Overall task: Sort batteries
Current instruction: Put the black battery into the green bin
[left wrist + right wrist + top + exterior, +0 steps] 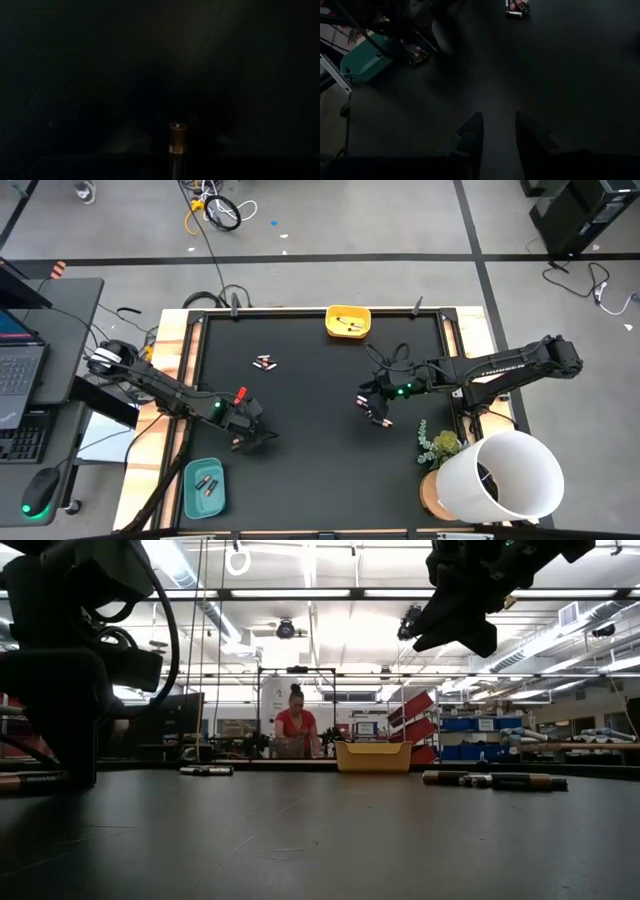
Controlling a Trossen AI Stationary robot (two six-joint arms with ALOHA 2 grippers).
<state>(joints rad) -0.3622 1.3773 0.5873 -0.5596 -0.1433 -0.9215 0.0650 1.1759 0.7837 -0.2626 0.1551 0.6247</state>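
My left gripper (252, 440) is down at the black table near its front left, beside the teal tray (188, 480), which holds two batteries (207, 483). A copper-and-black battery (178, 142) sticks out ahead of it in the left wrist view. My right gripper (497, 135) hangs open above the table's middle right (375, 408), with nothing between its fingers. A few loose batteries (265, 363) lie on the table toward the far left. The yellow tray (330, 320) at the far edge holds batteries. My left gripper comes steeply from above and is shut on the copper-and-black battery. The black body (178, 165) runs back toward the fingers, and the copper end (178, 131) points away. The fingers are lost in the dark, so the hold does not show.
A white bucket (505, 475) and a small plant (438, 445) stand at the front right corner. In the low view more batteries (495, 780) lie on the table at the right. A person (297, 730) is far behind the table.
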